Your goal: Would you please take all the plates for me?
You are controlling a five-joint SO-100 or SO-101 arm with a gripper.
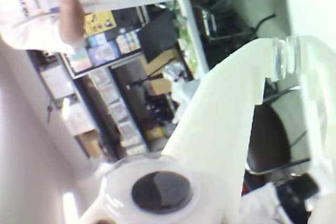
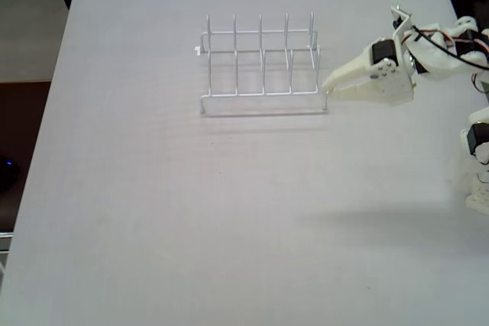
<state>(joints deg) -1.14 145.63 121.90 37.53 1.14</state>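
No plates show in either view. In the fixed view the white wire rack (image 2: 260,62) stands empty at the back middle of the table. My gripper (image 2: 327,91) reaches in from the right, its tip close to the rack's right end, and its fingers form one closed wedge with nothing between them. The wrist view looks out into the room, where the white fingertips (image 1: 277,59) of my gripper (image 1: 287,56) meet with nothing held.
The pale grey table (image 2: 191,211) spreads wide in front of and left of the rack. The arm's base and cables (image 2: 474,135) sit at the right edge. In the wrist view a person's arm (image 1: 71,9) and shelves (image 1: 113,103) appear behind.
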